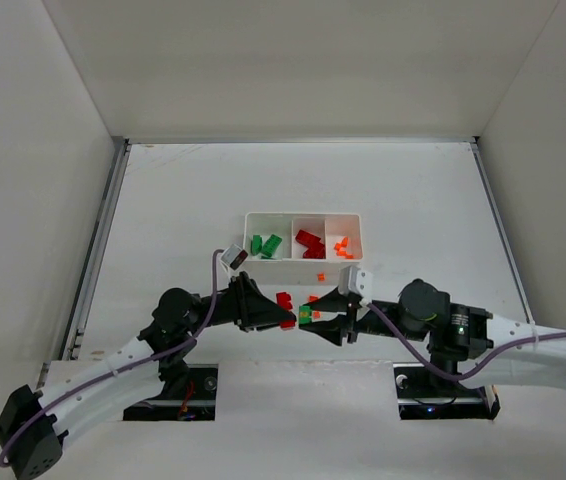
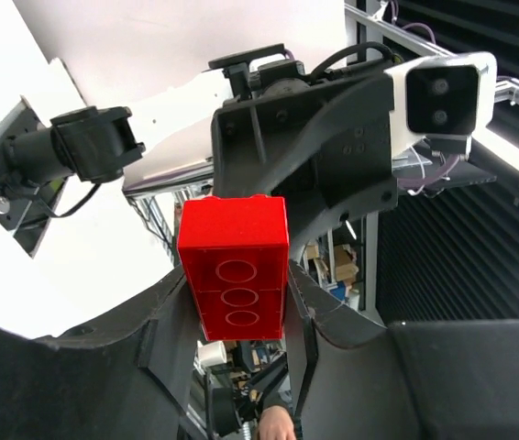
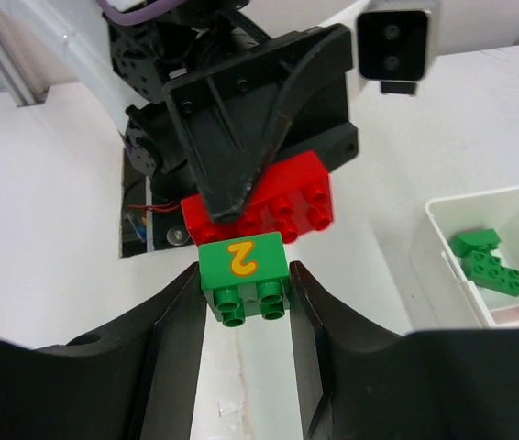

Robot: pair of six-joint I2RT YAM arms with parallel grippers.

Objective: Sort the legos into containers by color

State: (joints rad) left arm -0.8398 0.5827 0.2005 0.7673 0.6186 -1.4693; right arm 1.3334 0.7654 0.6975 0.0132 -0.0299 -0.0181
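Left tool (image 2: 234, 295) clamped on red brick (image 2: 234, 275), right tool (image 3: 244, 286) clamped on green "2" brick (image 3: 243, 266), meeting by the middle of the bench's near edge, short of the tray (image 1: 303, 213); likely splitting a stuck pair for separate bins, but can't tell if they're joined because the tools hide the contact.

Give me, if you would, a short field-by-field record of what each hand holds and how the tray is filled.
left hand: shut on red brick
right hand: shut on green brick marked 2
tray: green legos left, red legos middle, orange pieces right
loose on table: orange bits
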